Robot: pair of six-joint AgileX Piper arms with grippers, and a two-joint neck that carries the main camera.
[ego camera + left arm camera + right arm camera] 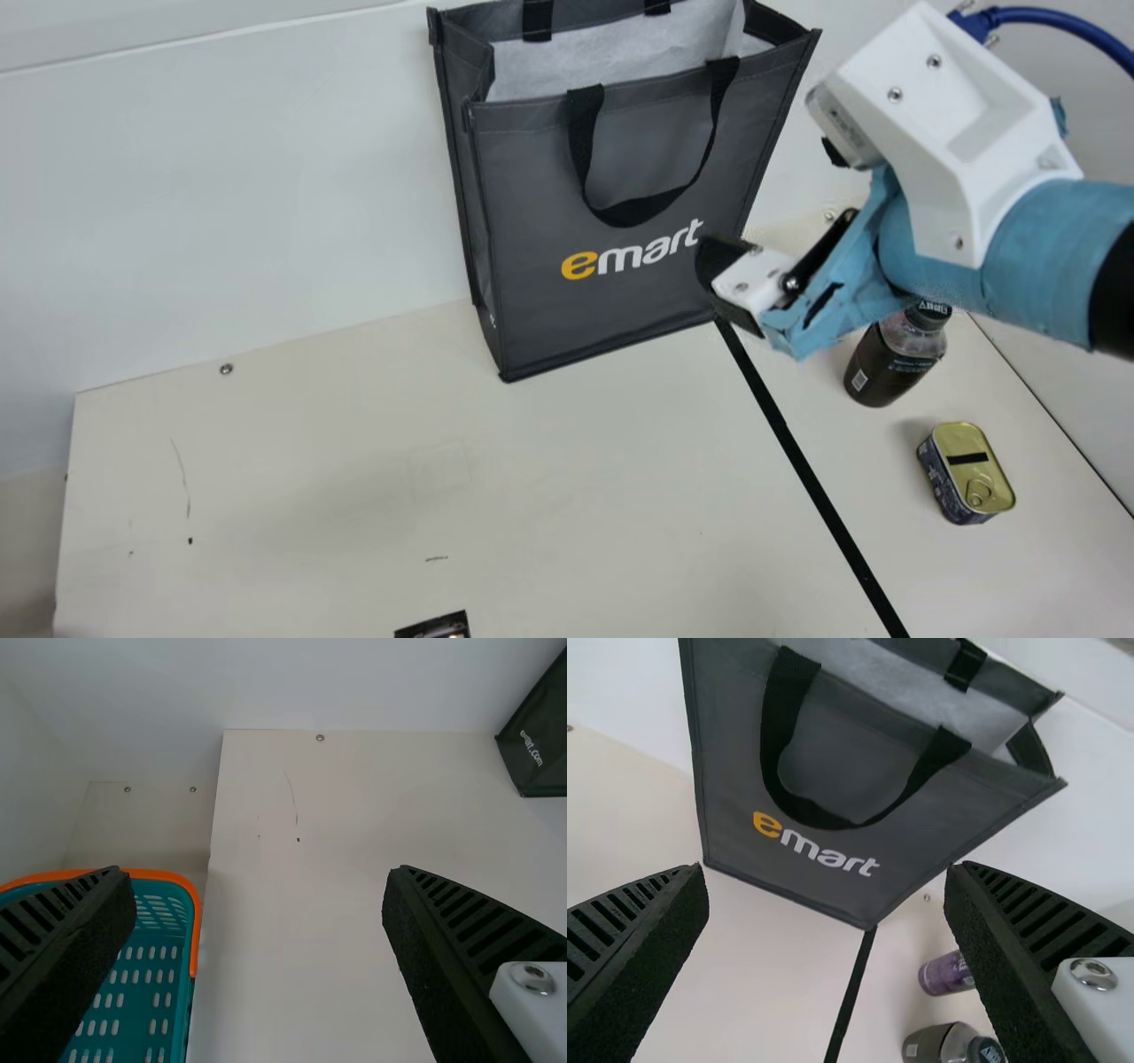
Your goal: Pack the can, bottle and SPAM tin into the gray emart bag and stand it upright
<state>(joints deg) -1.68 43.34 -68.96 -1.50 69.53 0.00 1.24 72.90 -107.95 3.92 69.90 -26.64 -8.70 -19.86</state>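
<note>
In the main view my right gripper hangs before the lower right of the gray emart bag, which stands upright with its top open. Right of the black line stand the dark bottle, partly behind my right arm, and the tin, nearer the front. My right gripper is open and empty in the right wrist view, facing the bag; the purple can stands near the bottle. Over bare table my left gripper is open and empty in the left wrist view.
A teal basket with an orange rim sits beside the table's edge in the left wrist view. The bag stands close to the white back wall. A small dark piece pokes in at the main view's bottom edge; I cannot tell what it is.
</note>
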